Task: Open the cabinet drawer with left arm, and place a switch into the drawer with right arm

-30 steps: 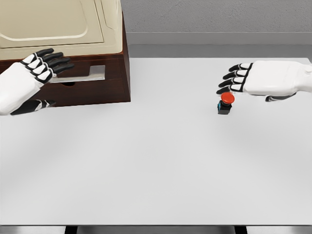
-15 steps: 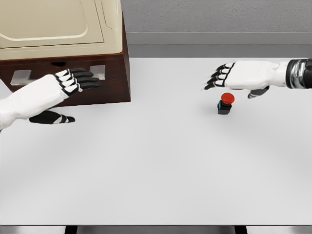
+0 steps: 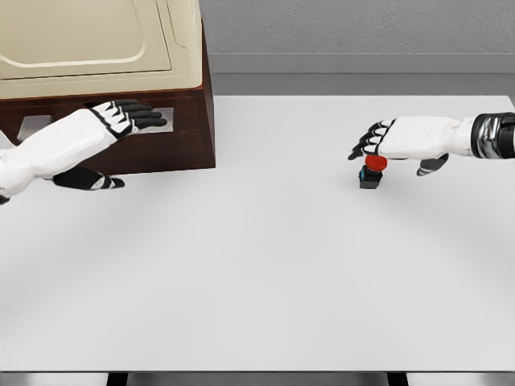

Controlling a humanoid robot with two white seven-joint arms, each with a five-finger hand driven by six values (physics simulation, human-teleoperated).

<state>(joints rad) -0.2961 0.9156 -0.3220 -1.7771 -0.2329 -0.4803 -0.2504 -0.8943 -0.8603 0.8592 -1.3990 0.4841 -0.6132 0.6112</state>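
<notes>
So the cabinet (image 3: 161,153) sits at the far left corner of the white table (image 3: 265,281), dark wood base with a cream top section, and its right side ends not far short of the table's middle. The drawer (image 3: 181,121) front runs along the lower part and looks flush with the body, so closed as far as I can see. There's a metal handle plate (image 3: 165,122) on it, partly covered.

The left hand (image 3: 105,129) comes in from the left edge and hovers in front of the drawer front, fingers (image 3: 141,115) stretched straight over the handle plate, thumb hanging below. Not curled round anything, so it's got nothing gripped.

Over on the right, the switch (image 3: 372,171) stands upright on the table, red button cap on a small dark base, near the back edge but clear of it. The right hand (image 3: 402,138) reaches in from the right edge and hovers directly over the red cap, palm down, fingers slightly bent, thumb sticking out behind. It overlaps the top of the cap from this angle, can't tell if it's touching. Not closed on it though.

Loads of bare tabletop between cabinet and switch, and the whole near half of the table too.
</notes>
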